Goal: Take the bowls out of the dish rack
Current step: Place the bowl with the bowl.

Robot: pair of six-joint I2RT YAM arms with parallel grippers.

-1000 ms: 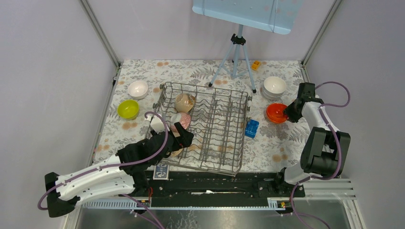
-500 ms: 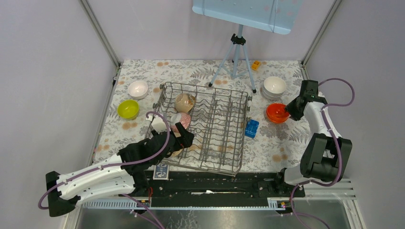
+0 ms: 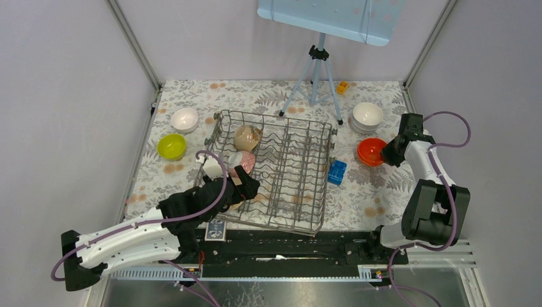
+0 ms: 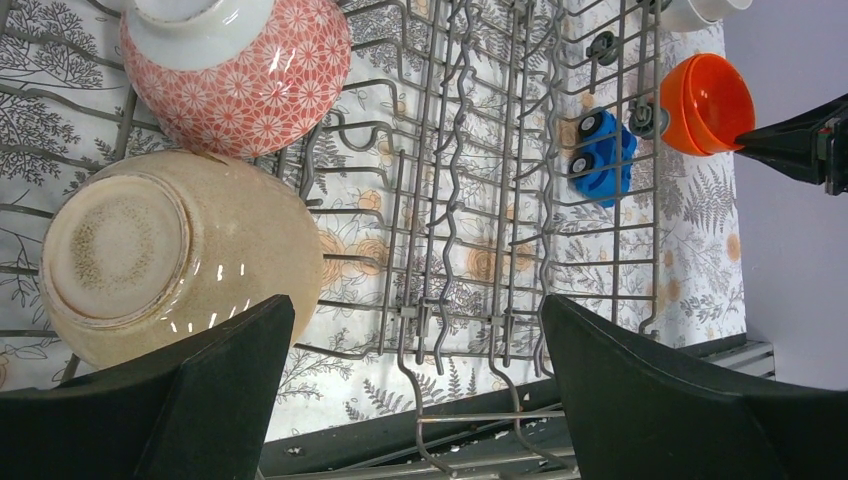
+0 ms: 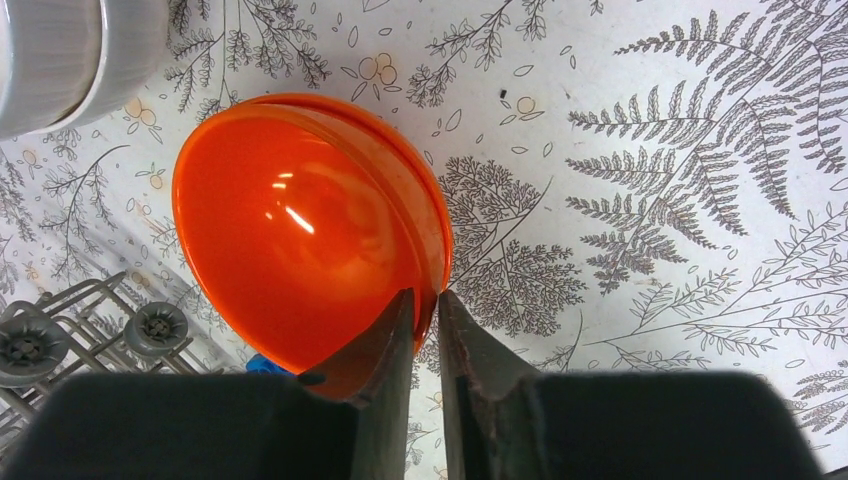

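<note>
Top view: the glossy orange-red round bowl (image 3: 369, 151) sits right of the grey wire dish rack (image 3: 291, 167), with the right gripper (image 3: 386, 152) at its rim.

Left wrist: the left gripper (image 4: 415, 310) gapes wide over the rack's near end — a speckled beige bowl (image 4: 180, 260) lies beside one finger.

Right wrist: narrow jaws pinch that orange-red rim.

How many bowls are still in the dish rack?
3: the far beige bowl at the dish rack's left, a pink patterned bowl just nearer, the near beige bowl by the left gripper. The arm may hide more.
</note>
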